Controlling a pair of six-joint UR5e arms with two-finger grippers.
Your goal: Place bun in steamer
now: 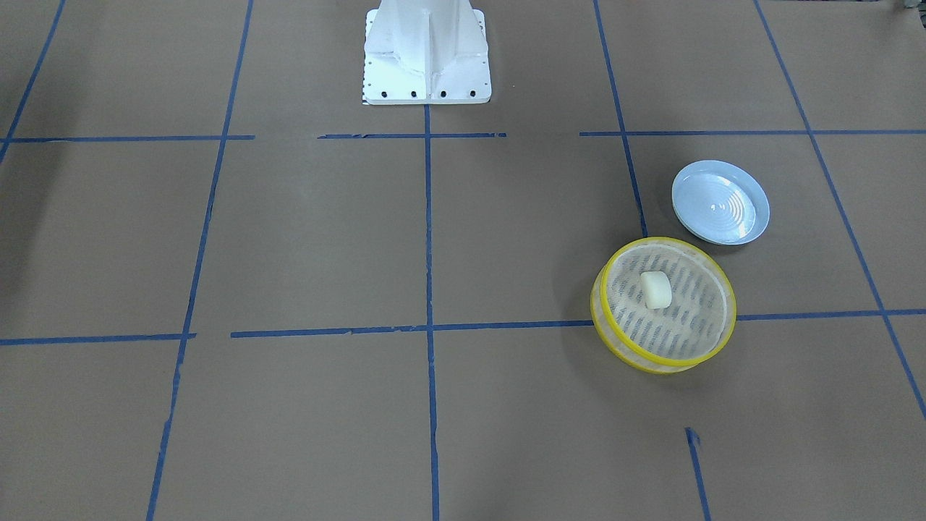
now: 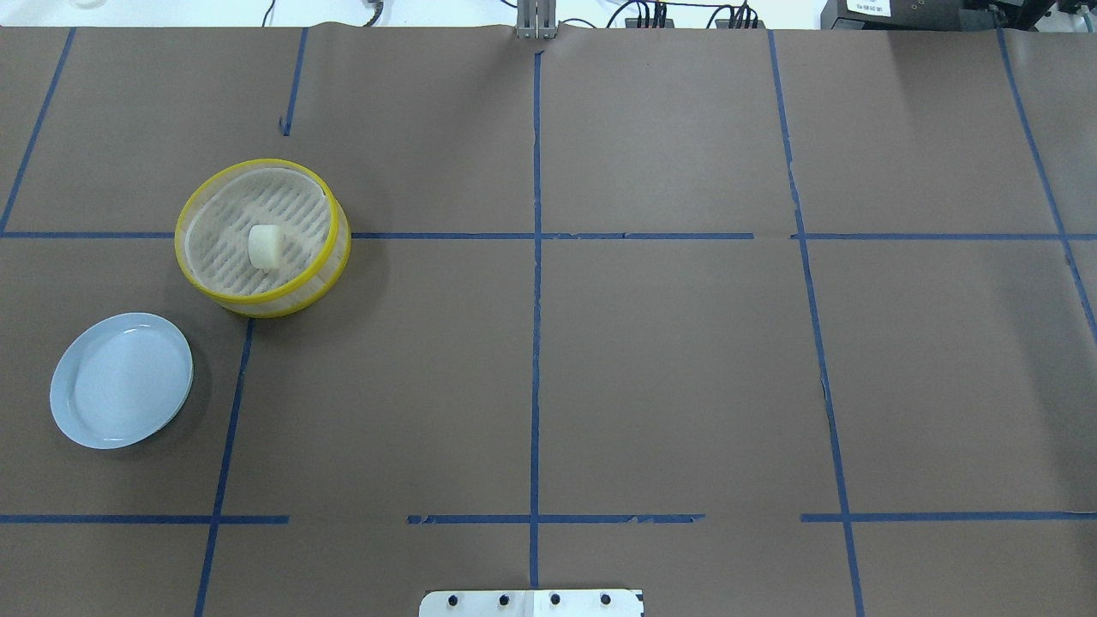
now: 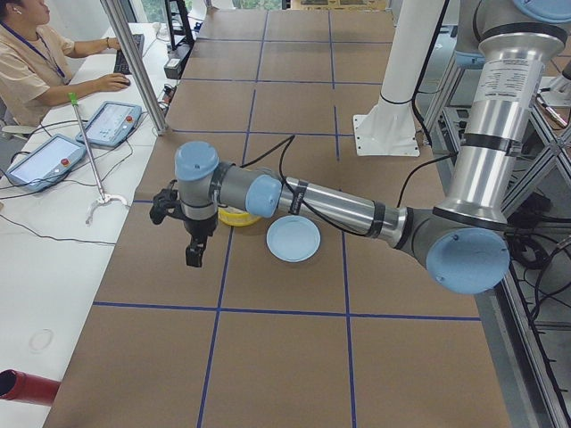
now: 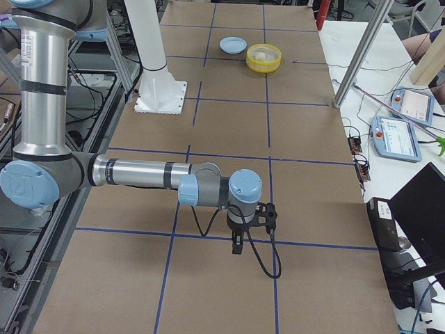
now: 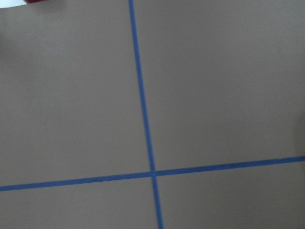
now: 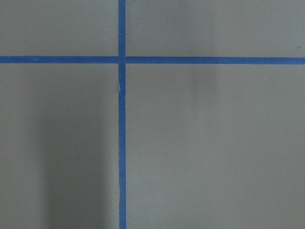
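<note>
The cream-white bun (image 1: 656, 289) lies inside the yellow-rimmed steamer (image 1: 651, 358), near its middle; it also shows in the overhead view (image 2: 265, 245) within the steamer (image 2: 283, 302). In the left side view my left gripper (image 3: 194, 254) hangs over the table, near that view's camera, in front of the partly hidden steamer (image 3: 234, 217). In the right side view my right gripper (image 4: 238, 245) hangs over bare table, far from the steamer (image 4: 264, 58). I cannot tell whether either gripper is open or shut. Both wrist views show only brown paper and blue tape, but for a bit of something red and white at the top left corner of the left one.
An empty pale blue plate (image 1: 720, 202) sits beside the steamer, also in the overhead view (image 2: 120, 380). The white robot base (image 1: 427, 51) stands at the table's edge. An operator (image 3: 36, 62) and tablets (image 4: 407, 104) are beside the table.
</note>
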